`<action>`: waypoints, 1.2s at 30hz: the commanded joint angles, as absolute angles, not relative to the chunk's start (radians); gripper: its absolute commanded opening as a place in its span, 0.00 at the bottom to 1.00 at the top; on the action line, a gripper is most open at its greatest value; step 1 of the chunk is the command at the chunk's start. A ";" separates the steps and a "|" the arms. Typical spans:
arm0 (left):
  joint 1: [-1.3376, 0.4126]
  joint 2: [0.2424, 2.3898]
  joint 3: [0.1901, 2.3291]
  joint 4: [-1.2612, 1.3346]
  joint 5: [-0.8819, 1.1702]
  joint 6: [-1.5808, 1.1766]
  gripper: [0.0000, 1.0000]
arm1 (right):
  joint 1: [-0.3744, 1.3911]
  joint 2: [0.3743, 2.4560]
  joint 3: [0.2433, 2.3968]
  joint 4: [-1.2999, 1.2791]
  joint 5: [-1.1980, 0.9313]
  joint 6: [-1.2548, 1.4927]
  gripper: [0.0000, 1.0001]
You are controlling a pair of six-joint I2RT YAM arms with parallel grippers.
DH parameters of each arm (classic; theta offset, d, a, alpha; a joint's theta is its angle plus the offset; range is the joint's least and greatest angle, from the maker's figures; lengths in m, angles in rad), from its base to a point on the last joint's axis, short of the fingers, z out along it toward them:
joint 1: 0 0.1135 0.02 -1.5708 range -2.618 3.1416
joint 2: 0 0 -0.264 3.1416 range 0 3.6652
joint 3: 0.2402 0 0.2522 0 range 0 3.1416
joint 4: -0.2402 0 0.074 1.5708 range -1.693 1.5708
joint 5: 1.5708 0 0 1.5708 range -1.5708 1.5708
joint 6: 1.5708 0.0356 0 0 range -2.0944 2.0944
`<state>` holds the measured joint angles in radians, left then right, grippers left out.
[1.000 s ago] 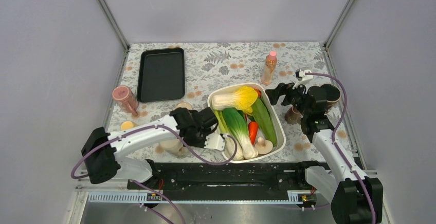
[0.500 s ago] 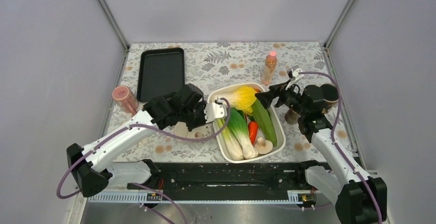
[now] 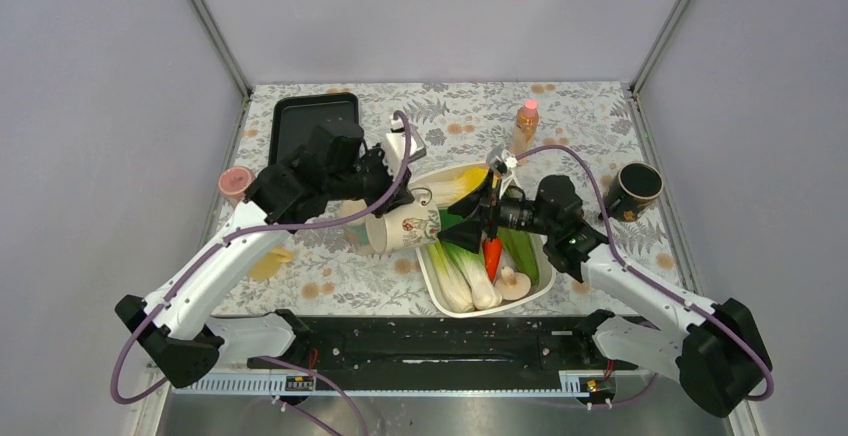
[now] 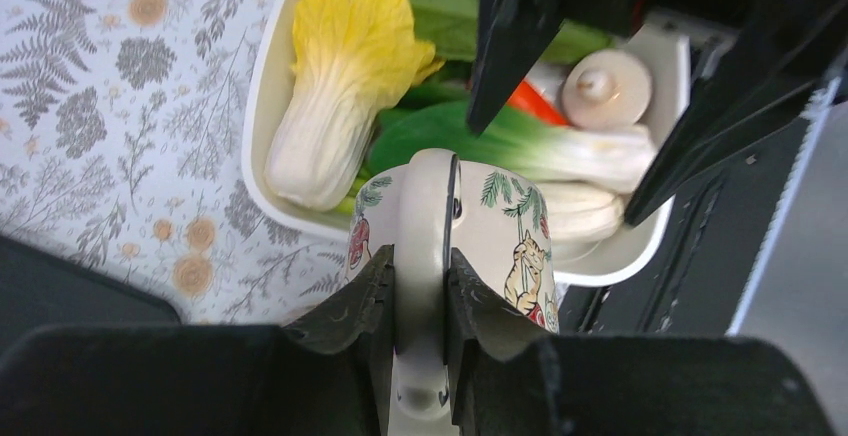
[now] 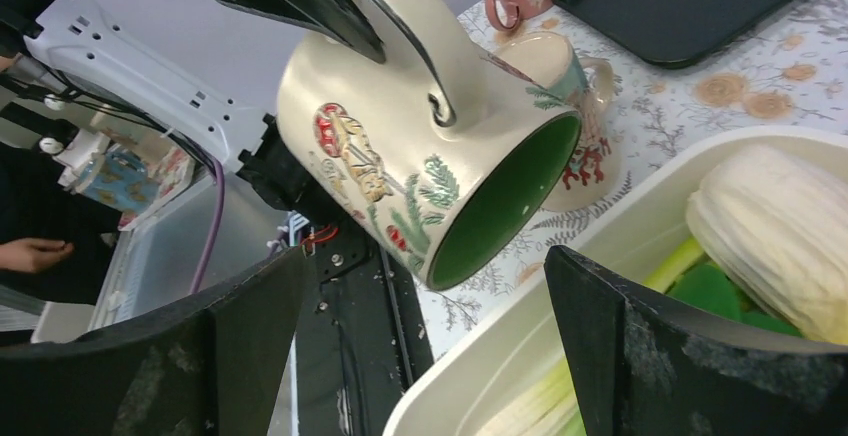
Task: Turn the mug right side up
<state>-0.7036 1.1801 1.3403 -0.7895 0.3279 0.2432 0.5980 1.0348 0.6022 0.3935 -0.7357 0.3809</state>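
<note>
A cream mug [image 3: 405,228] with cat and plant pictures and a green inside hangs in the air at the left rim of the white basket [image 3: 428,274]. It is tilted on its side, mouth toward the right and slightly down. My left gripper [image 3: 400,199] is shut on its handle [image 4: 422,256] from above. The mug also shows in the left wrist view [image 4: 500,241] and the right wrist view [image 5: 400,146]. My right gripper [image 3: 472,219] is open and empty over the basket, its jaws facing the mug's mouth and not touching it; it also shows in the right wrist view [image 5: 450,346].
The basket holds a yellow cabbage [image 3: 460,189], leeks, a carrot and a mushroom. Another cream mug [image 5: 565,96] stands on the table behind the held one. A pink cup [image 3: 235,182], black tray [image 3: 312,141], bottle [image 3: 523,128] and dark mug [image 3: 635,186] stand around.
My left arm has lifted the mug off the front-left of the table and carried it up to the basket. My right arm has swung left from the dark mug to face it.
</note>
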 commanded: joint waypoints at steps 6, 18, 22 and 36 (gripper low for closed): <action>-0.698 1.179 1.509 -0.661 0.462 0.108 0.00 | 0.719 1.181 0.664 0.699 -0.761 0.613 0.99; -0.576 1.121 1.498 -0.748 0.503 0.140 0.98 | 0.810 0.984 0.764 0.114 -0.326 -0.103 0.00; -0.554 1.102 1.566 -0.783 0.501 0.106 0.99 | 0.910 0.978 0.854 -0.151 -0.027 -0.551 0.00; -0.898 1.413 1.848 -1.004 0.011 0.229 0.96 | 1.286 1.251 1.054 -0.308 0.786 -1.341 0.00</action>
<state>-0.8227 1.3785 1.8332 -0.9283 0.1913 0.1501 1.2640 1.2160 0.9314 -0.3916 0.4664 -1.1019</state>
